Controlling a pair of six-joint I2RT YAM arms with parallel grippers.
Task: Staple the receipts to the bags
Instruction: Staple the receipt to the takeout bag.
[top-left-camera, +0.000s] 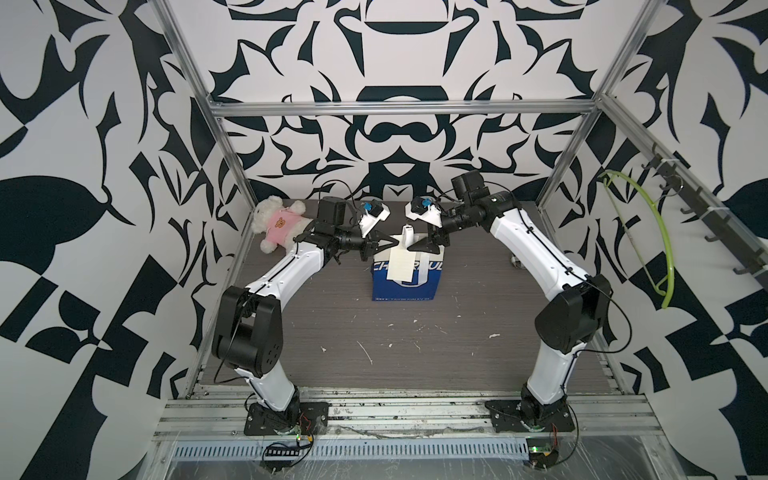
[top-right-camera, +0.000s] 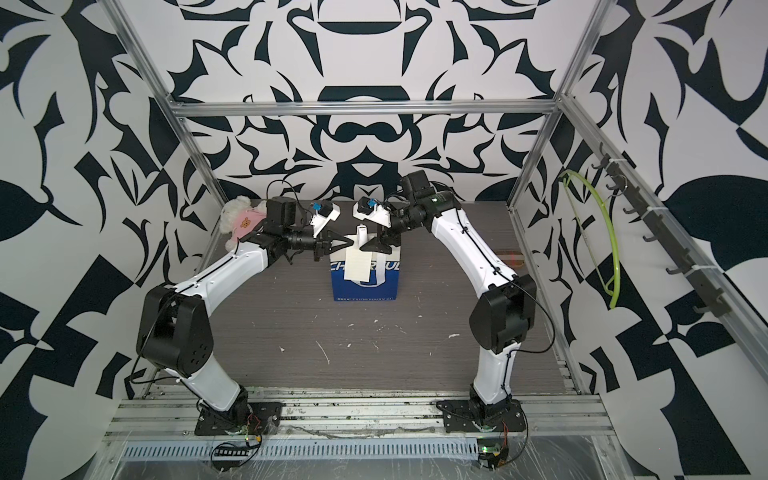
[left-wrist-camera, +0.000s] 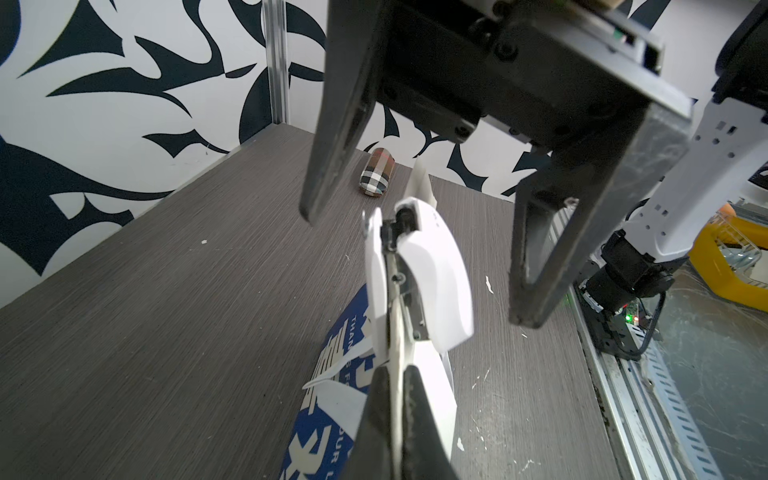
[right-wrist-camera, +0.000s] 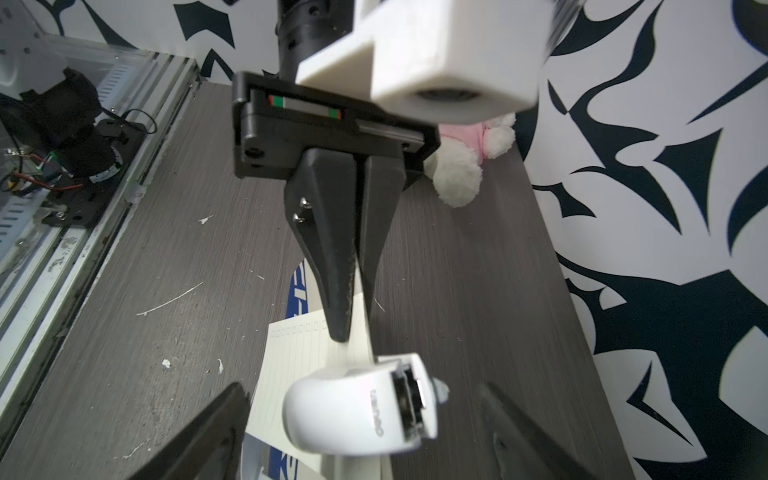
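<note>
The bag (top-left-camera: 405, 286), blue with white lettering, stands upright mid-table in both top views (top-right-camera: 365, 286). The cream receipt (top-left-camera: 400, 264) hangs down its front face (right-wrist-camera: 291, 357). My left gripper (left-wrist-camera: 392, 374) is shut on the bag's top edge with the receipt against it; it reaches in from the left (top-left-camera: 384, 246). A small white stapler (left-wrist-camera: 419, 274) sits on that top edge (right-wrist-camera: 361, 411). My right gripper (right-wrist-camera: 359, 386) stands open with one finger on each side of the stapler (top-left-camera: 407, 237), gaps showing on both sides.
A white plush toy in a pink shirt (top-left-camera: 276, 224) lies at the back left corner. A plaid cylinder (left-wrist-camera: 376, 172) lies by the right wall. A green hanger (top-left-camera: 648, 245) hangs on the right frame. Metal rails (top-left-camera: 407, 407) edge the table's front.
</note>
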